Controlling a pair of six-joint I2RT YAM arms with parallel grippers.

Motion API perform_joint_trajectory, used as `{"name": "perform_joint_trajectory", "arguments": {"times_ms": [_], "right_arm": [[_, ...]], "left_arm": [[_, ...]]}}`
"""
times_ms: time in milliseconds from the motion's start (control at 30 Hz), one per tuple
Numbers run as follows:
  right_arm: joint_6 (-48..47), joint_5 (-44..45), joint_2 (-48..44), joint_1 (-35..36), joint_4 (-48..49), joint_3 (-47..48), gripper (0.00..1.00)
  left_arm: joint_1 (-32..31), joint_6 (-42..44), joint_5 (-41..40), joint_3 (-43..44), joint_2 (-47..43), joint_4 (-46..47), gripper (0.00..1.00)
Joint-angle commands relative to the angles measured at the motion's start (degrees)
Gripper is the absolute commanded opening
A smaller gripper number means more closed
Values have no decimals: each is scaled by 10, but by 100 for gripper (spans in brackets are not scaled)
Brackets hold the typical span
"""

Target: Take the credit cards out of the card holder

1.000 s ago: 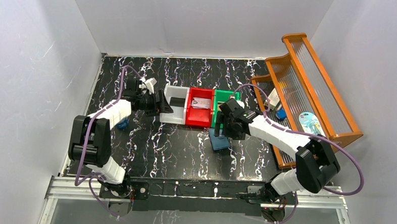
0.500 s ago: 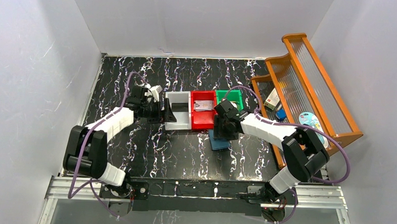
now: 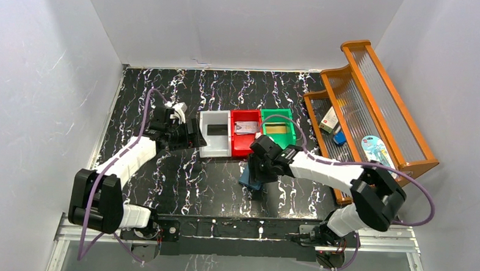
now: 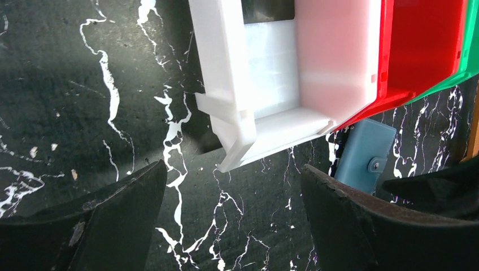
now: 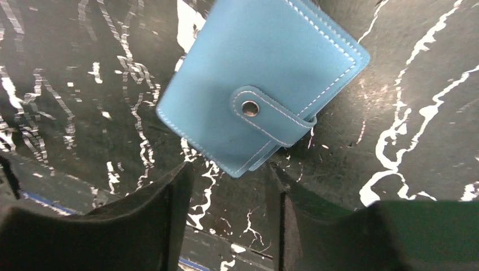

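Card holder (image 5: 254, 73): we see it shut, snap tab fastened, flat on the marble table (image 3: 211, 183), just in front of the red bin (image 3: 244, 149).
Right gripper (image 5: 226, 226): fingers apart, the card holder's corner between their tips, nothing clamped.
Left gripper (image 4: 231, 226): fingers spread wide, beside the white bin (image 4: 223, 56).
Credit cards: black card (image 3: 216, 129) in the white bin, pale card (image 3: 246, 128) in the red bin.

The left claw (image 4: 233, 169) hangs low, spread wide; the right claw (image 5: 230, 169) points down, parted more narrowly.
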Motion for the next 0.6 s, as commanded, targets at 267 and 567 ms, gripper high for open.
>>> {"name": "perform_joint_trajectory", "arguments": {"times_ms": [267, 567], "right_arm": [[60, 33, -64, -136, -13, 51, 80], [120, -13, -27, -126, 44, 3, 75]], "left_arm": [[1, -59, 28, -65, -118, 4, 87], [2, -40, 28, -69, -133, -13, 87]]}}
